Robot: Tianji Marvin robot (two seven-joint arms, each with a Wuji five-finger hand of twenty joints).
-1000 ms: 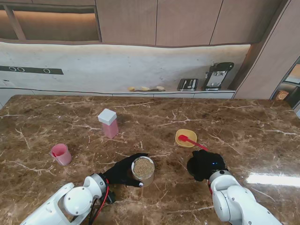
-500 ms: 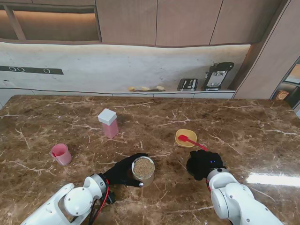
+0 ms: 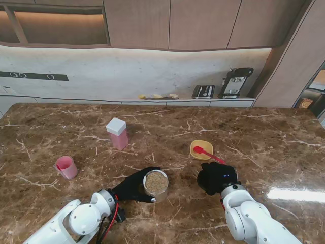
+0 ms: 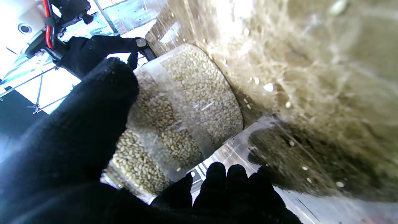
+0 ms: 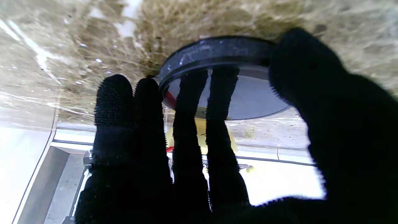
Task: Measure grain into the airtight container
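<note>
My left hand (image 3: 133, 186) is wrapped around the clear jar (image 3: 155, 184) full of grain (image 4: 199, 90). The jar stands upright on the table (image 3: 61, 127), with its top open. My right hand (image 3: 217, 177) is closed on a round black lid (image 5: 217, 54), fingers on one side and thumb on the other. The lid's edge looks to be against the table. Just beyond that hand, farther from me, sits a yellow dish (image 3: 201, 149) with a red spoon (image 3: 207, 153). A pink box (image 3: 117, 133) and a pink cup (image 3: 66, 166) are well apart on my left. There is bare table between my two hands.
</note>
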